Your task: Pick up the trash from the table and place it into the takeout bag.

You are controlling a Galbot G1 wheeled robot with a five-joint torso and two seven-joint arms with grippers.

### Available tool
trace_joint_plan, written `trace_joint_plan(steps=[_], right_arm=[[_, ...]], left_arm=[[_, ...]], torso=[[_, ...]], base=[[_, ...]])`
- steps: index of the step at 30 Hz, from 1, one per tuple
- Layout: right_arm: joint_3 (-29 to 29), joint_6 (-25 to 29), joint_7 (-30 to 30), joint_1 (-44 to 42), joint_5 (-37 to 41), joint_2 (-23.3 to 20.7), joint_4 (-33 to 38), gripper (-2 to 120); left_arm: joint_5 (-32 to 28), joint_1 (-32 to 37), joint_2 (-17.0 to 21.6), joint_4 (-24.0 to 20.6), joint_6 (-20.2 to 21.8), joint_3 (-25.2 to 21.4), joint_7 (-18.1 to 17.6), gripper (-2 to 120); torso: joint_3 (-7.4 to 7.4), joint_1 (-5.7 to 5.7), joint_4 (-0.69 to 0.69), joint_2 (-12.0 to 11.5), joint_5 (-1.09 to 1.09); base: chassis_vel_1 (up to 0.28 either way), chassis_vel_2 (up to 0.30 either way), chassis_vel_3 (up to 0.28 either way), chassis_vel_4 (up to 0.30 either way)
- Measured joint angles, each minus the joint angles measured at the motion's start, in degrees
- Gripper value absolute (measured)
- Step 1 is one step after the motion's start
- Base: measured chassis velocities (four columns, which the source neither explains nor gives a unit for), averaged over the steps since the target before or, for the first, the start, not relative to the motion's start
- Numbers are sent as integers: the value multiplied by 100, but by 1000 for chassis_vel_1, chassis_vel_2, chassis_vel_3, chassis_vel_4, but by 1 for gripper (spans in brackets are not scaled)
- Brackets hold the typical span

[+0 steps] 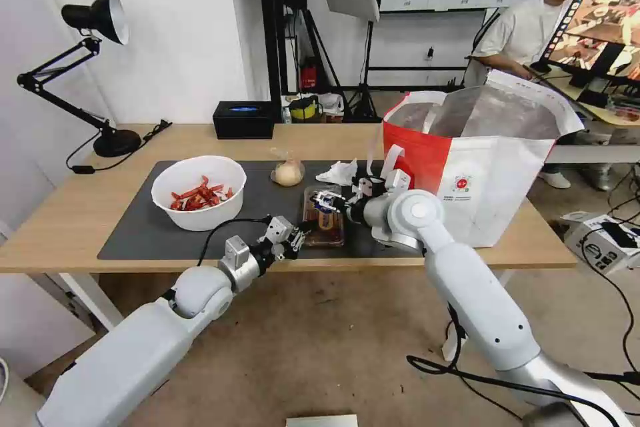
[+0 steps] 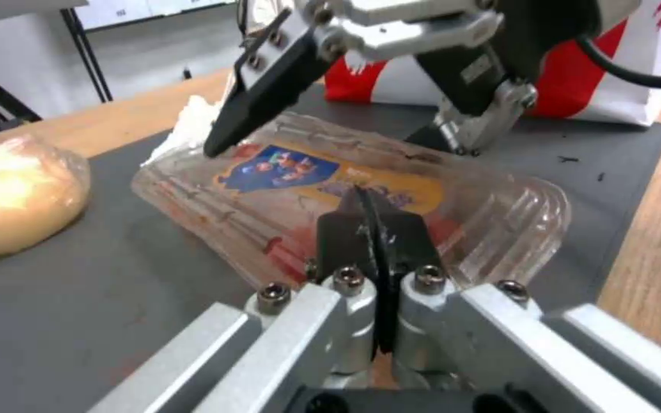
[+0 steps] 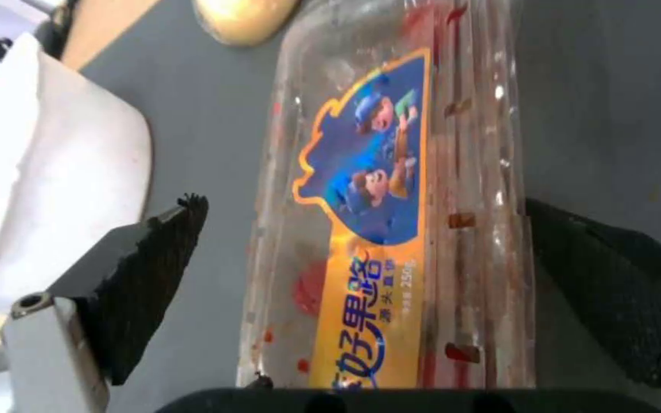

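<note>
While my head camera looks down on the table [image 1: 80, 213], the clear tray [image 1: 325, 219] lies on the dark mat [image 1: 133, 227] near the front edge, between my left gripper [image 1: 301, 235] and right gripper [image 1: 328, 200], with the takeout bag [image 1: 480, 173] at the right end. From my left wrist, my jaws are pressed together at the tray's near rim; I cannot tell whether they pinch plastic. From my right wrist, my pads [image 3: 155, 275] stand wide on either side of the tray, not touching. I judge that thin, greasy plastic could buckle or slip loose, and my two pincers, so close, could collide.
</note>
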Motion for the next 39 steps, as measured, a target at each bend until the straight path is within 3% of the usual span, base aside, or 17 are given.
trace_joint_plan(steps=[22,36,39], right_arm=[[-227,-180,11,251,97,128,-310,98],[-255,-223,84,191,176,52,-299,54],[-271,-224,81,191,177,53,-332,38]], left_arm=[[-29,-11,39,-22,-69,2,7,0],[-95,-11,63,-51,-91,-43,10,0],[-121,-12,70,-60,-95,-53,10,0]], torso=[[-1,-1,-2,1,0],[-1,-2,-4,2,-1],[0,-1,0,2,0]], base=[[0,0,0,0],[0,0,0,0],[0,0,0,0]])
